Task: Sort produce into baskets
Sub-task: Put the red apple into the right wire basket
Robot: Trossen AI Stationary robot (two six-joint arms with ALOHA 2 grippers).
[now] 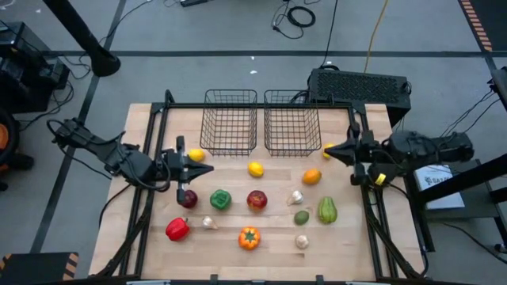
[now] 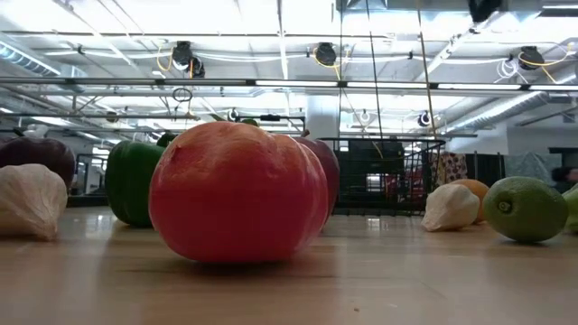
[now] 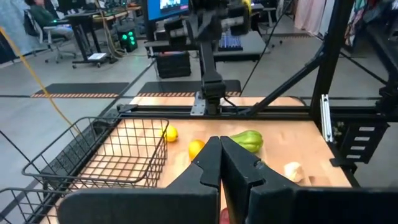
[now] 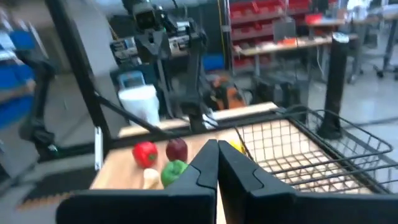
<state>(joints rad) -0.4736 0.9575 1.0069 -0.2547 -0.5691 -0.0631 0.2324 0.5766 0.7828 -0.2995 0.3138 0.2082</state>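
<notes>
Two dark wire baskets (image 1: 231, 120) (image 1: 293, 120) stand side by side at the table's far edge. The produce lies loose on the wood in front of them: three lemons (image 1: 256, 169), an orange (image 1: 311, 176), two red apples (image 1: 257, 200), a green pepper (image 1: 220, 199), a red pepper (image 1: 177, 229), an orange pepper (image 1: 249, 237) and whitish bulbs (image 1: 295, 198). My left gripper (image 1: 202, 166) hovers shut above the table's left side, beside a lemon (image 1: 196, 156). My right gripper (image 1: 326, 151) hovers shut at the right side, near another lemon (image 1: 327, 146). Both point inward and hold nothing (image 3: 220, 146) (image 4: 217, 149).
A black box (image 1: 360, 85) sits behind the right basket. A dark metal frame (image 1: 358, 170) runs along the table's sides and far edge. More produce lies at the near right, a green fruit (image 1: 301, 217) and a green chayote (image 1: 327, 210). Bare wood shows between the baskets and the produce rows.
</notes>
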